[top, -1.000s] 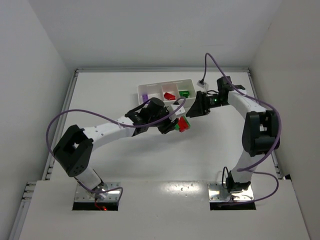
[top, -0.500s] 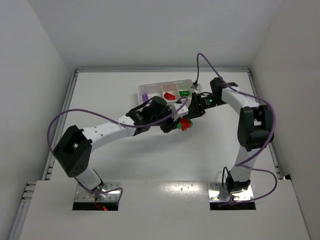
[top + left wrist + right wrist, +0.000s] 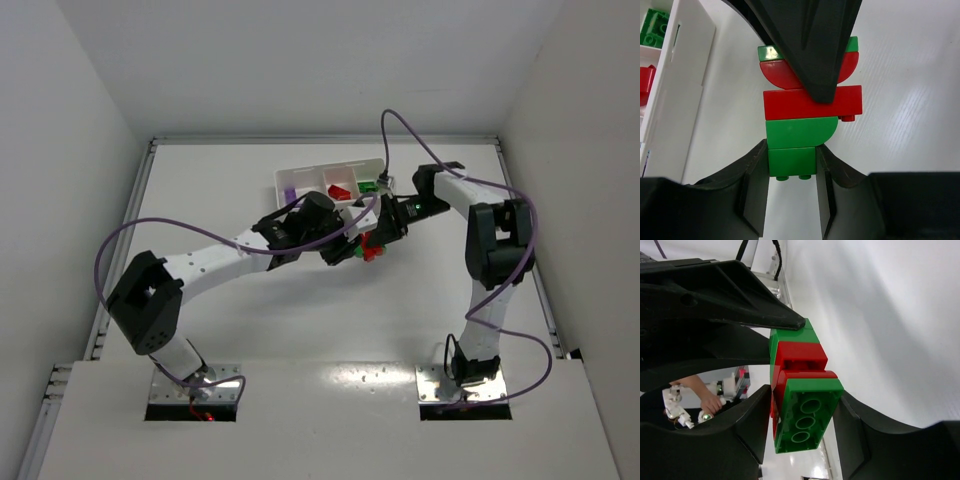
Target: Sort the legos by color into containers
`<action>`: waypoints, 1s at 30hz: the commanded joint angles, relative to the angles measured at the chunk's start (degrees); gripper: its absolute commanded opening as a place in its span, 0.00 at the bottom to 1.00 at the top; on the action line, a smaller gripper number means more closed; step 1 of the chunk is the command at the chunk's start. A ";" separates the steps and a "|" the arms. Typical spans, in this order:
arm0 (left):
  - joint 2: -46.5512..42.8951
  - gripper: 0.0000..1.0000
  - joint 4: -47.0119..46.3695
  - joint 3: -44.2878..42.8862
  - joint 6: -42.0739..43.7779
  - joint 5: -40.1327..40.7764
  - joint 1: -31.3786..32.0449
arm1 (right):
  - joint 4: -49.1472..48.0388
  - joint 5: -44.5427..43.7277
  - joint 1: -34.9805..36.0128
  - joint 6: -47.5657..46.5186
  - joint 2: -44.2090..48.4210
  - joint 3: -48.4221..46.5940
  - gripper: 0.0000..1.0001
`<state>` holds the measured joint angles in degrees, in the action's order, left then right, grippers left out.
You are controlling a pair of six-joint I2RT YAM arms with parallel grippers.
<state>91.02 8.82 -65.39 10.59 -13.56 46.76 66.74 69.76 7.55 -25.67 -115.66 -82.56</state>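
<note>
**Item 1. Lego stack [image 3: 807, 102].** Five bricks were joined in a row: green, green quarter-round, red, red half-round, green. It was positioned just in front of the tray's right end, between the two claws. It hung above the bench.

**Item 2. Left claw [image 3: 791, 150].** It was clamped on the small green brick at one end of the stack. One finger [image 3: 757, 170] pressed each side, and the brick's studs showed between them.

**Item 3. Right claw [image 3: 802, 395].** It met the stack from the opposite end. The jaws were drawn in on the green end brick, whose three hollow sockets faced the wrist camera. The fingers [image 3: 747, 425] lay against its two sides as far as that view showed. From the left wrist, one dark finger covered the far bricks.

**Item 4. Tray [image 3: 330, 167].** This was a long white tray with three compartments, lying at the far middle of the bench.
- The left compartment held a purple brick [image 3: 289, 193].
- The middle compartment held a red brick [image 3: 340, 191].
- The right compartment held a green brick [image 3: 368, 186].

**Item 5. Arms.** Both reached inward from the near edge and met at the stack. Purple cables [image 3: 105, 255] looped along each.
</note>
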 commanded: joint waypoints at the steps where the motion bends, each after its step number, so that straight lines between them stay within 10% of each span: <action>1: -0.67 0.09 -3.19 -2.91 1.01 1.17 0.52 | 5.67 6.36 2.37 -4.12 -0.27 -2.86 0.51; 11: -0.14 0.09 -3.72 -1.07 1.01 2.92 0.52 | 8.14 7.58 2.21 -7.55 -0.80 -2.87 0.08; 24: -3.48 0.08 -3.72 3.33 1.54 3.98 0.52 | 7.36 0.04 -0.78 -9.67 -0.27 -3.40 0.04; 30: -3.48 0.07 -3.72 3.33 1.54 3.98 0.52 | -11.08 -13.84 -0.78 1.92 6.75 5.63 0.09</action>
<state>90.19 7.49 -62.06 11.75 -9.61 46.89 66.89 63.37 7.14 -29.02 -114.89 -80.84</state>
